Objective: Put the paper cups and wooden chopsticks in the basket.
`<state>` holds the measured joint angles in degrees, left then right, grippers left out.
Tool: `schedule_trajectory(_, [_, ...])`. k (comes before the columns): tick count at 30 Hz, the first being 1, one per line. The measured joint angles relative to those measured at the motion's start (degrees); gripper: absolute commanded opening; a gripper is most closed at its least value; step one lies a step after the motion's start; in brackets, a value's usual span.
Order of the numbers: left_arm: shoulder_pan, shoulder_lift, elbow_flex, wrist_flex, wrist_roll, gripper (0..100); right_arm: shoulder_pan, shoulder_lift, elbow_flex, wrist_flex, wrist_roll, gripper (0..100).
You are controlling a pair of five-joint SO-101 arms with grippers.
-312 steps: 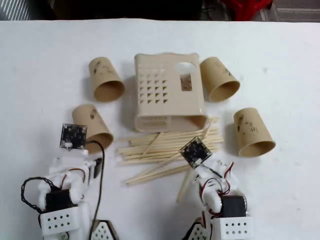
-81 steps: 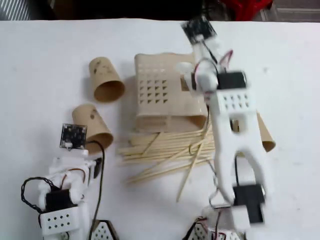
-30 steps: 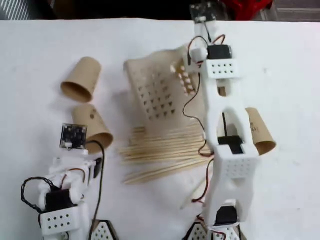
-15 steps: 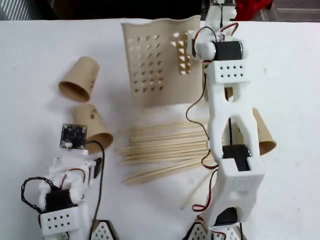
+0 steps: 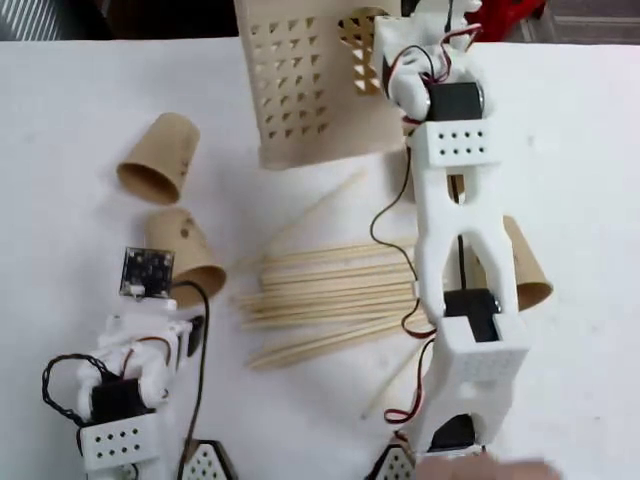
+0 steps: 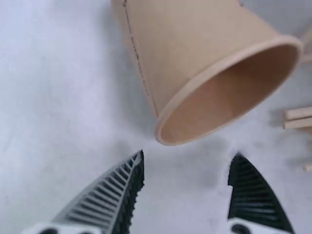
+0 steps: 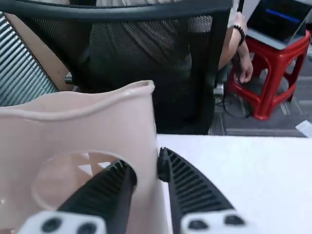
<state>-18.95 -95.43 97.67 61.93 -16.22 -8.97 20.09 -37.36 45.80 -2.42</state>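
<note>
Beige plastic pierced with rows of small holes, the basket (image 5: 300, 80) is held off the table (image 5: 100, 90) on the far side of the wooden chopsticks (image 5: 320, 295), its perforated side wall turned toward the high camera. The right gripper (image 7: 146, 163) is pinched narrow on its thin wall beside an oval handle hole. It looks already mouth-up, so setting it down should come before loading. The chopsticks, pale and slim, lie in a loose pile, long axes crosswise to both arms. Left of the pile a tan paper cup (image 6: 204, 73) lies on its side, mouth facing the left gripper (image 6: 189, 158), which is spread wide and empty just short of the rim. Another cup (image 5: 160, 160) lies farther that way, and a third (image 5: 525, 265) is right of the pile, partly under the right arm.
</note>
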Motion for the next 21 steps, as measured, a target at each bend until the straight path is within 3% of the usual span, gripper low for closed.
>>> schedule_trajectory(11, [0.00, 0.00, 0.00, 0.00, 0.00, 28, 2.29, 7.74, 12.22, -26.46, -0.26, 1.4])
schedule_trajectory(21, [0.00, 0.00, 0.00, 0.00, 0.00, 28, -2.55, 9.49, 18.81, -45.27, -1.23, 1.5])
